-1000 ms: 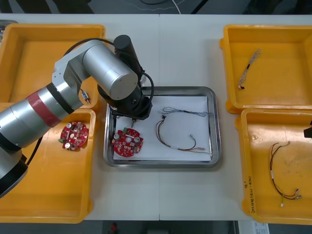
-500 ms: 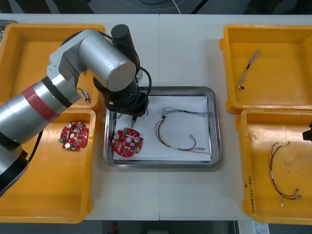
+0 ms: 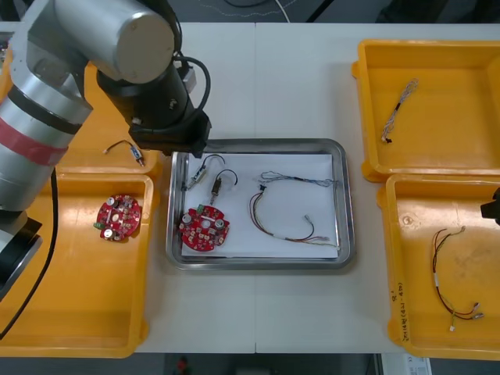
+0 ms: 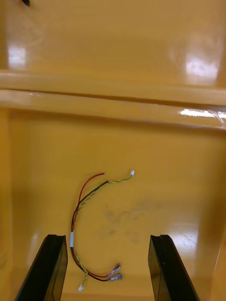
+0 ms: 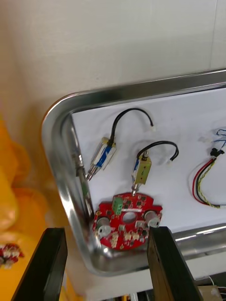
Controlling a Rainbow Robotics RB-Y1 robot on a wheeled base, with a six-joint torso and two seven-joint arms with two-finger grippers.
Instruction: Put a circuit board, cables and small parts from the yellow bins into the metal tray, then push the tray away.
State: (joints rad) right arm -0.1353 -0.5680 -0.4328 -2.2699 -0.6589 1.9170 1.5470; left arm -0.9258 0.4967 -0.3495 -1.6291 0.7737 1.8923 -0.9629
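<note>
Loading is looking nearly done: circuit board (image 3: 205, 230), small metal parts (image 3: 215, 187) and cables (image 3: 281, 223) are lying in the metal tray (image 3: 344, 205), with the left end effector (image 5: 106, 230) hovering spread over its far-left corner. Next, the right end effector (image 4: 107, 237) — spread above a red and yellow cable (image 4: 72, 230) — is probably needing to move left to the cables in the tray.

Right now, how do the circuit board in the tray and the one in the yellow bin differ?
The tray board lies on white in the metal tray; the bin board lies on a yellow bin floor. Two small metal parts lie beside the tray board; the bin board lies alone. Both are round, red, flat. The left gripper hangs over the tray's far left corner.
</note>
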